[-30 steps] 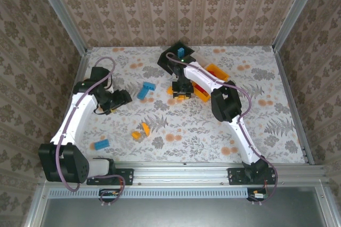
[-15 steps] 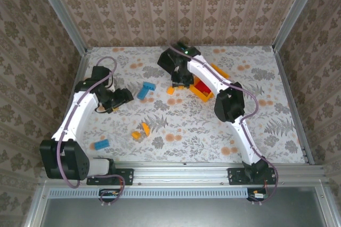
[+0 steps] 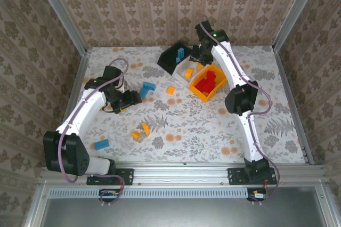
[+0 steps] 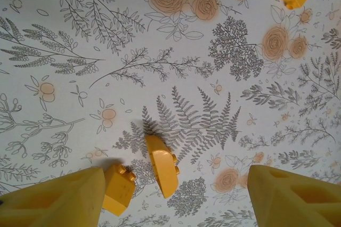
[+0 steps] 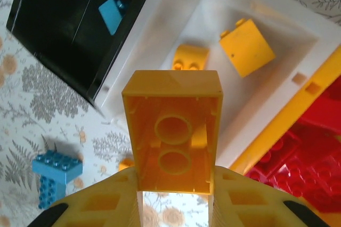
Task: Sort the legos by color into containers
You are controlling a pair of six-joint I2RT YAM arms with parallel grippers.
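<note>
– Legos [image 3: 206, 82], where do they lie?
– Red ones [image 5: 298, 168] are heaped in the orange-yellow bin [image 3: 208, 99], blue ones [image 3: 181, 54] in the black bin [image 3: 168, 63], two yellow ones [image 5: 246, 46] in the white bin [image 5: 160, 40]. Loose on the table [image 3: 266, 110]: a blue pair [image 3: 147, 89] beside the left gripper [image 3: 129, 99], a single blue brick [image 3: 101, 144] nearer the arm bases, an orange one [image 3: 171, 90] just off the white bin, and two orange bricks [image 3: 141, 130] mid-table.
– And the right gripper [image 5: 175, 200]?
– Clamped on an orange-yellow brick [image 5: 171, 137], hollow underside facing the wrist camera, held above the white bin's edge.
– The left one?
– Its fingers [image 4: 53, 200] stand wide apart and grip nothing. It hangs over the two orange bricks. In the wrist view one of them sits right against a finger, and I cannot tell whether they touch
</note>
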